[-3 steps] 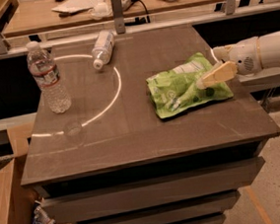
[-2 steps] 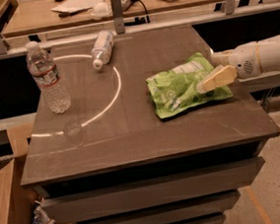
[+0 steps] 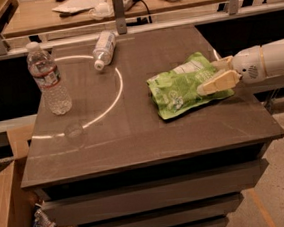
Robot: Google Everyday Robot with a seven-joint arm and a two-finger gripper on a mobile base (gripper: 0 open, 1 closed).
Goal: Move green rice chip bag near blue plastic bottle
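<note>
Only one camera view here, so here goes. The green rice chip bag (image 3: 182,87) lies flat at about 3 o'clock on the table (image 3: 134,136), close to the right edge. The gripper (image 3: 208,77) comes in from 3 o'clock. Its fingers (image 3: 219,83) look spread apart, straddling the bag's right corner rather than pinching it. The blue plastic bottle (image 3: 104,49) lies on its side up around 11 o'clock, well apart from the bag, so the actual move isn't done yet.

What could go wrong, I reckon: that bag is crinkly and slippery, so a grab on just the corner could let it slide out or flop mid-carry. The little bottle is on its side, so a nudge from the bag would likely roll it. The tall bottle (image 3: 48,79) at 9 o'clock is upright and could tip if the arm swings wide.

Hard to see: the arm is cut off at the right edge, and the bag hides the far fingertip's contact.
</note>
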